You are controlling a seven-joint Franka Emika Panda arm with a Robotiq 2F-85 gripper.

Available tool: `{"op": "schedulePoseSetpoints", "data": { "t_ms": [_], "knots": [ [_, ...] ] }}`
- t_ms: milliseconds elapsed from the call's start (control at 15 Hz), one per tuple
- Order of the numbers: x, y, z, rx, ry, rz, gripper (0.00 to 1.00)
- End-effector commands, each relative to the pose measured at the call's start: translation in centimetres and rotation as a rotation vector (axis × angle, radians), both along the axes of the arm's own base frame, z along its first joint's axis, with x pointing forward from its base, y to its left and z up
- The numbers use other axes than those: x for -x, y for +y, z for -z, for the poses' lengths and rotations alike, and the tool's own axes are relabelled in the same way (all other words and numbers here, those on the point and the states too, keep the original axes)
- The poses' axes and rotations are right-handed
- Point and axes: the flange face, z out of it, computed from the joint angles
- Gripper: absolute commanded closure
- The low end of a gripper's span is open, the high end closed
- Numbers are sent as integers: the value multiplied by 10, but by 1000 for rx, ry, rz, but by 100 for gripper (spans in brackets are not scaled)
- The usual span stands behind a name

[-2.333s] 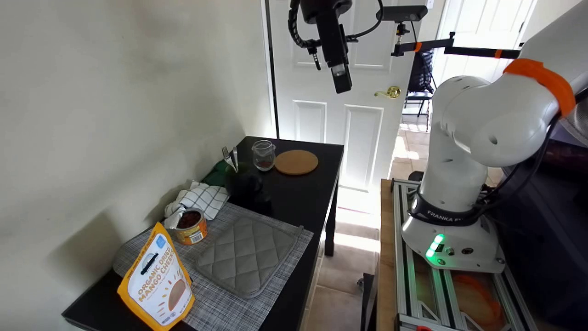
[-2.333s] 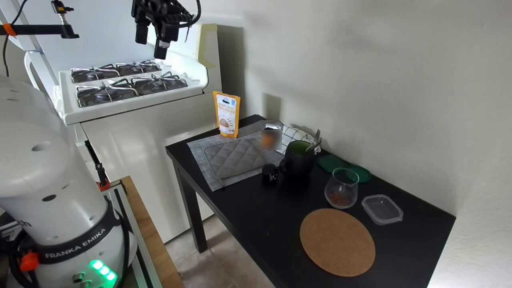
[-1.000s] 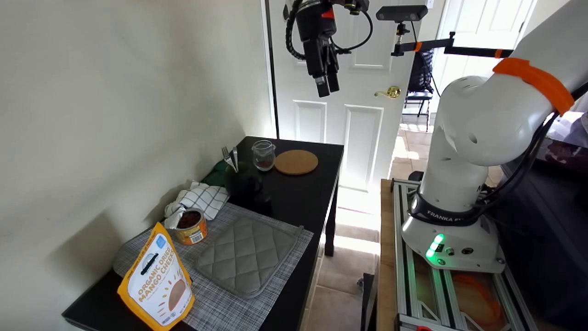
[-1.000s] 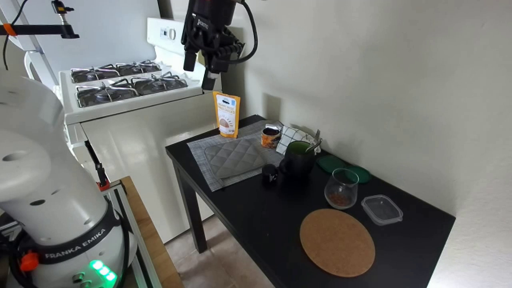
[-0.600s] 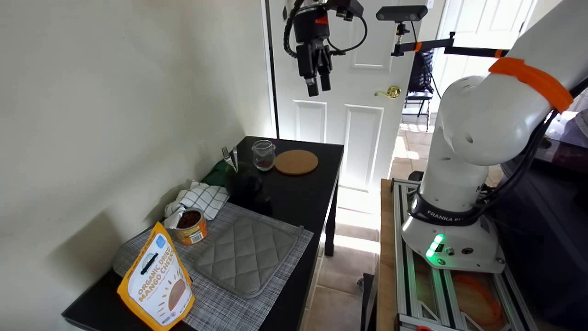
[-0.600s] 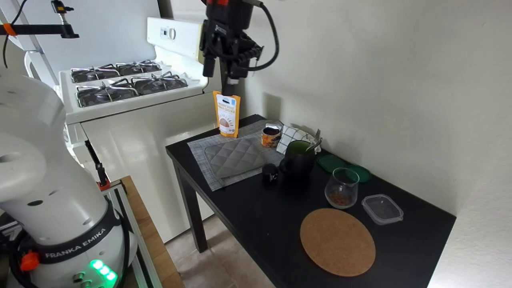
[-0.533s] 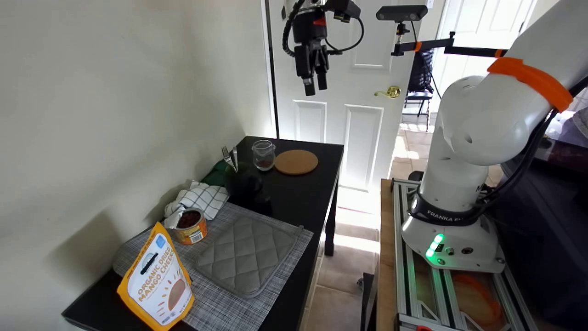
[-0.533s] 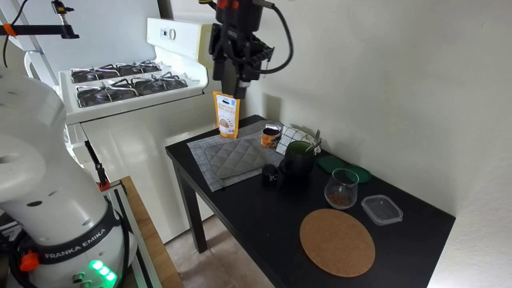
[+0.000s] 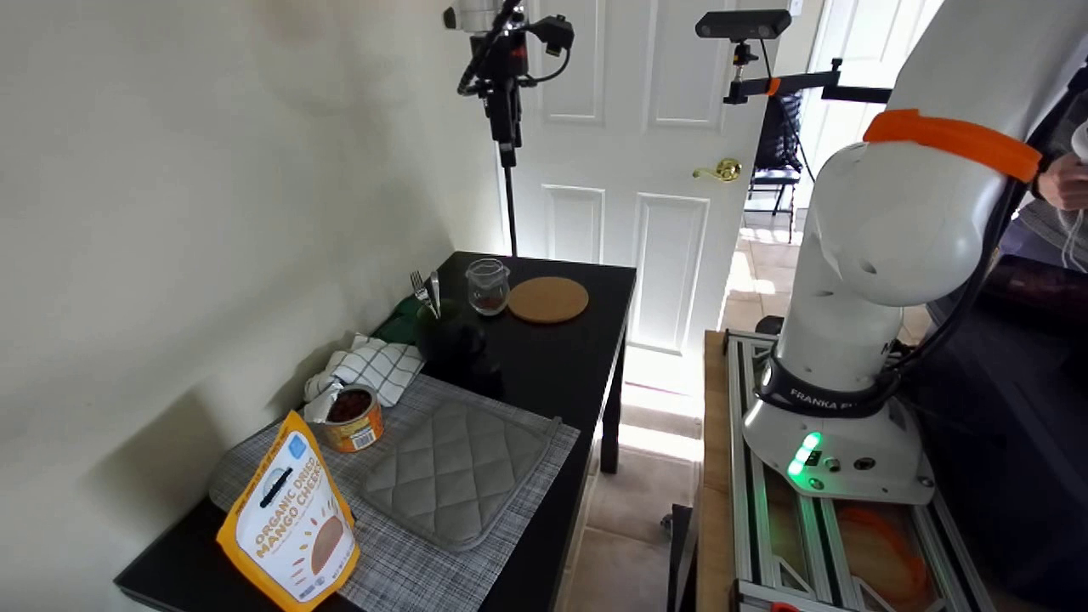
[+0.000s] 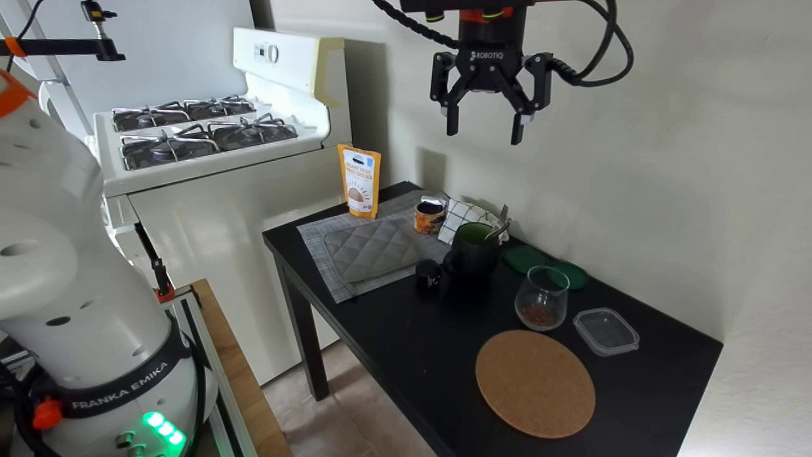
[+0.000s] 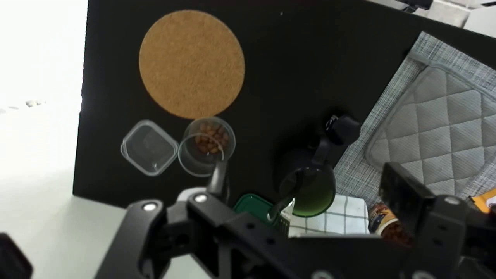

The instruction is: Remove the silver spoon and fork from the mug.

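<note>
The mug [image 10: 472,260] is black outside and green inside, and stands upright near the wall; it also shows in the wrist view [image 11: 316,188]. The silver fork [image 9: 420,287] and the silver spoon [image 9: 434,293] lean in it, their upper ends sticking out over the rim on the wall side. In the wrist view the fork tines [image 11: 285,223] and the spoon [image 11: 279,208] show beside the green opening; their lower ends are hidden. My gripper [image 10: 484,135] is open and empty, high above the table, apart from the mug and utensils.
A small black cup [image 10: 427,275] stands close by the mug. Around it are a checked towel [image 10: 468,219], an open can [image 10: 429,219], green lids [image 10: 525,259], a glass with nuts [image 10: 541,301], a clear container [image 10: 606,332] and a cork disc [image 10: 536,384]. The wall runs behind.
My gripper has moved from the stove side along the table to above the mug area, nearer the wall, and has turned. It stays open. The things on the table have not moved.
</note>
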Motion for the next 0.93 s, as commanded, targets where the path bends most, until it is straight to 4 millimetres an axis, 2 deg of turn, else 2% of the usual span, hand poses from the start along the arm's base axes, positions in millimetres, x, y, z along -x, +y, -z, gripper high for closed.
{"op": "schedulePoseSetpoints", "data": {
  "t_ms": [0, 133, 200, 333, 667, 800, 867],
  "knots": [
    [-59, 14, 5, 10, 1, -205, 0],
    [-81, 18, 19, 3, 38, -318, 0],
    [-57, 18, 7, 18, 13, -232, 0],
    [-67, 20, 16, 20, 30, -245, 0],
    [-64, 17, 9, 34, -7, -239, 0],
    [-81, 36, 19, 78, -64, -377, 0],
    [-92, 44, 32, 81, -98, -426, 0]
  ]
}}
